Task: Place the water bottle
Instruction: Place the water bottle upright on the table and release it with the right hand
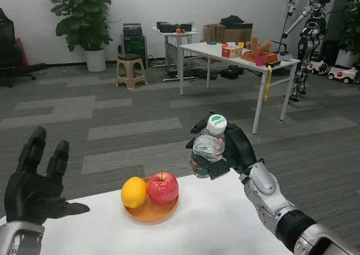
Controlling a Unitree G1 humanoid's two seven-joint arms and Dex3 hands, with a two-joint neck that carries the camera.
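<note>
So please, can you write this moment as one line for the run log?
right hand: holds water bottle above table edge | left hand: open, raised | plate: lemon, apple | bottle not yet placed

My right hand [233, 148] is black on a silver forearm, and the water bottle [208, 148] in it is clear with a white cap bearing a green mark. My left hand [34, 182] is black too. On the white table [225, 221] sits an orange plate [149, 211] with a yellow lemon [134, 192] and a red apple [163, 188], pale-flecked near the stem. The floor [112, 114] beyond is grey carpet banded in lighter grey strips.
</note>
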